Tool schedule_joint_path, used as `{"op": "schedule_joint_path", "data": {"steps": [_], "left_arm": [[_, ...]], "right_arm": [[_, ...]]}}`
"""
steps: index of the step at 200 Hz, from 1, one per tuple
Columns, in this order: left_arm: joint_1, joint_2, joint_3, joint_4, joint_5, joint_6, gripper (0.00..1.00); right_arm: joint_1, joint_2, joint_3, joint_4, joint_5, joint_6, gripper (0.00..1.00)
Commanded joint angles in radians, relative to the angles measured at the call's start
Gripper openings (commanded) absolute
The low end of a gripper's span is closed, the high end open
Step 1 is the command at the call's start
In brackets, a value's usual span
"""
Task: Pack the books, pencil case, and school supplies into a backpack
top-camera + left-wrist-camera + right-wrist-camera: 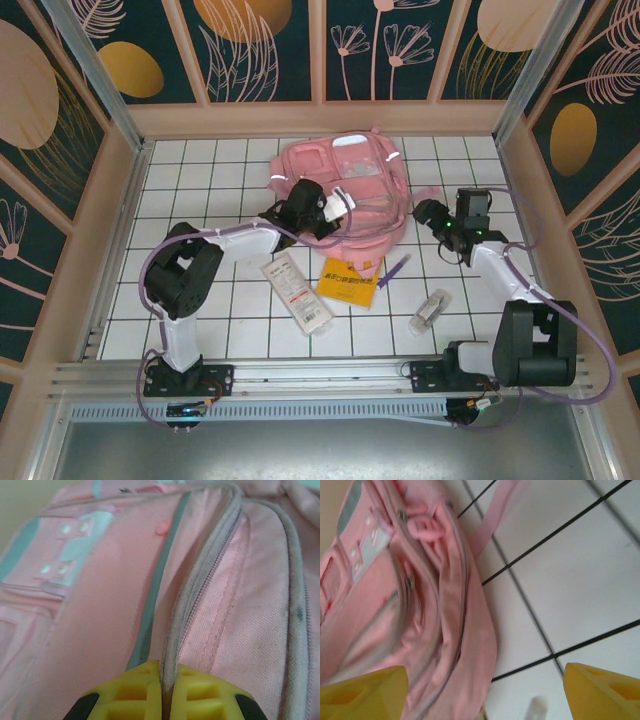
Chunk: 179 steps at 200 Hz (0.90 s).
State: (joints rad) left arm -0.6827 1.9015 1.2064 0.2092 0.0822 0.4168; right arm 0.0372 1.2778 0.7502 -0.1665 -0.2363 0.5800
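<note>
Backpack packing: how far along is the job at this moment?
Done: nothing packed yet; the book, pencil case, pen and tube lie on the table in front of the backpack. In hand: the left gripper is shut on a piped seam beside the backpack's zipper, which looks closed; the right gripper hangs open beside it, empty. Left: open the backpack, load all four.

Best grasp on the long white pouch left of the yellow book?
Grip the long flat white pouch across its narrow width near mid-length, coming straight down from above. It lies flat on the white tiled table, far end slanting left, so the grip should close square across that long axis. The thin yellow-orange paperback looks just apart on its right.
</note>
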Motion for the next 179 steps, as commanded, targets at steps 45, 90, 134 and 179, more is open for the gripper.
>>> {"op": "schedule_joint_path", "data": {"steps": [45, 90, 134, 179], "left_arm": [[0.099, -0.121, 0.063, 0.087, -0.188, -0.443, 0.00], [0.182, -0.244, -0.031, 0.108, -0.183, -0.687, 0.00], [0.270, -0.329, -0.043, 0.045, 0.017, -0.701, 0.00], [0.358, -0.355, -0.051, -0.058, 0.135, -0.609, 0.00]], "right_arm": [[0.218, 0.017, 0.008, -0.243, -0.135, -0.174, 0.66], [0.271, 0.195, 0.034, -0.187, -0.253, -0.288, 0.48], [0.284, 0.382, 0.114, -0.130, -0.245, -0.301, 0.41], [0.317, 0.485, 0.188, -0.107, -0.231, -0.281, 0.25]]}}
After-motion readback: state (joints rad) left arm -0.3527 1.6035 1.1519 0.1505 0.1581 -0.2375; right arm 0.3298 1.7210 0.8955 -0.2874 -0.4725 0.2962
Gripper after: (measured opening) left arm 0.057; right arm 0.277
